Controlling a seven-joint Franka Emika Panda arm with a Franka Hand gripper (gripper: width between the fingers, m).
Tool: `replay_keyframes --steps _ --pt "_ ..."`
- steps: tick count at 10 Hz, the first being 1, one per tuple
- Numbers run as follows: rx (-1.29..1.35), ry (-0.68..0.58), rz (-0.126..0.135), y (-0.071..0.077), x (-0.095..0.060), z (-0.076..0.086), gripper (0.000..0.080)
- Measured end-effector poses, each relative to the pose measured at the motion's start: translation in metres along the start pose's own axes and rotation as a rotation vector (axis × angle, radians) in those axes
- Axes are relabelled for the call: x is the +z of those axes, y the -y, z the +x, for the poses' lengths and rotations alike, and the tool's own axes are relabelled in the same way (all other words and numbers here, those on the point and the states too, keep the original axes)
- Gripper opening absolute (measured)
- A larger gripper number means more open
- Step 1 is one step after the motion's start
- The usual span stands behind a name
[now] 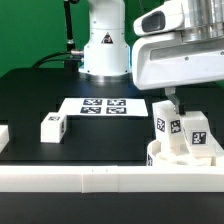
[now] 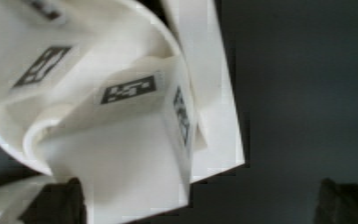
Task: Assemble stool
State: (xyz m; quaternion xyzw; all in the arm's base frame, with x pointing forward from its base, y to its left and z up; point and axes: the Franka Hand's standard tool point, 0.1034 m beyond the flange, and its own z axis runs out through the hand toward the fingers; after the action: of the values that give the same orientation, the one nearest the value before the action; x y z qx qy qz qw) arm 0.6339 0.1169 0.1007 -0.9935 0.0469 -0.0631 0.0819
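The round white seat point(image 1: 160, 159) lies at the exterior view's right, against the front rail. Two tagged white legs point(image 1: 165, 124) point(image 1: 198, 138) stand upright on it. A third leg point(image 1: 53, 126) lies loose on the black table at the left. My gripper point(image 1: 172, 101) hangs just above the standing legs, open and holding nothing. In the wrist view the tagged legs point(image 2: 131, 95) and the seat's curved edge point(image 2: 7, 150) fill the left part of the picture. My dark fingertips point(image 2: 51, 203) sit wide apart at the corners, and the gripper point(image 2: 197, 205) partly straddles a leg's end.
The marker board point(image 1: 105, 105) lies flat at the table's middle, in front of the robot base point(image 1: 104, 45). A long white rail point(image 1: 60, 179) runs along the front edge. A white piece point(image 1: 3, 135) sits at the far left edge.
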Motion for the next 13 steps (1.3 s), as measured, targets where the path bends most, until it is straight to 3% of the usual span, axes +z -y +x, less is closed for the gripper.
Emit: replay_keyframes --steps 2,7,13 --pt "-0.269 0.024 -0.045 0.006 -0.001 0.000 0.0648" --pt "-0.757 0.026 -0.082 -0.001 -0.003 0.007 0.0648" --pt "-1.449 0.155 -0.123 -0.012 0.019 -0.004 0.0648"
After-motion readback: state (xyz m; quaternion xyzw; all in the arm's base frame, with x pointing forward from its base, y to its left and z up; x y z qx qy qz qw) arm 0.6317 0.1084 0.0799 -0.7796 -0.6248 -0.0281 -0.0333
